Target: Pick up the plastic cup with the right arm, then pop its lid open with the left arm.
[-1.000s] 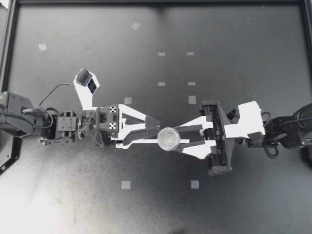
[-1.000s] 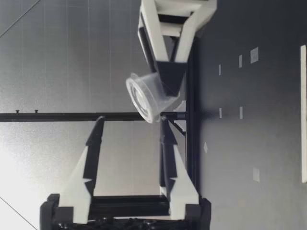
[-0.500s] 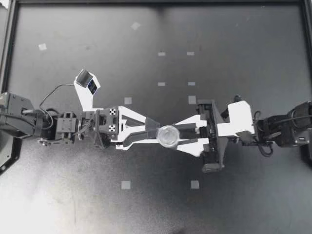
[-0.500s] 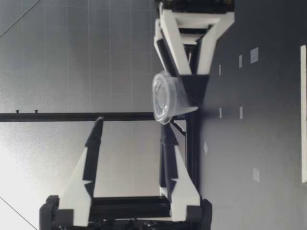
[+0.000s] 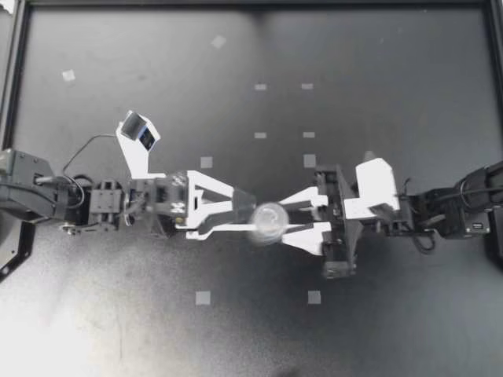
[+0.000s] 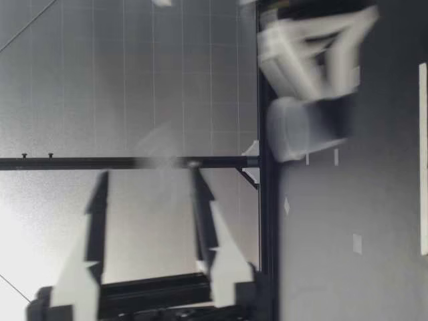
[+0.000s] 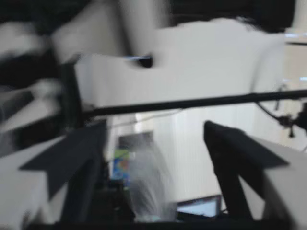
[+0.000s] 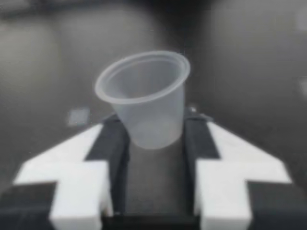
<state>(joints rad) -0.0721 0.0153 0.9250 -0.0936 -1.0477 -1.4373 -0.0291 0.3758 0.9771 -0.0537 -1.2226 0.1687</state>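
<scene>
My right gripper [image 5: 289, 217] is shut on a small clear plastic cup [image 5: 267, 222] near the middle of the black table [image 5: 377, 314]. In the right wrist view the cup [image 8: 144, 100] sits with its lower part pinched between both fingers and its rim up, at the tips of the gripper [image 8: 156, 125]. My left gripper [image 5: 242, 215] is open, its tips well above the cup. In the low view the cup [image 6: 304, 127] is upright, just above the table and blurred. There the left gripper [image 6: 150, 200] is higher than the cup. In the left wrist view, the fingers [image 7: 72, 158] spread wide around a faint blur.
Small pale tape squares [image 5: 203, 298] dot the table, another one [image 5: 313, 297] nearer the right arm. A black frame rail [image 5: 12, 78] borders the table at the left and far sides.
My right arm has pushed toward the left arm and sunk toward the table, turning the cup from tilted to upright. The left gripper has risen and stayed open.
</scene>
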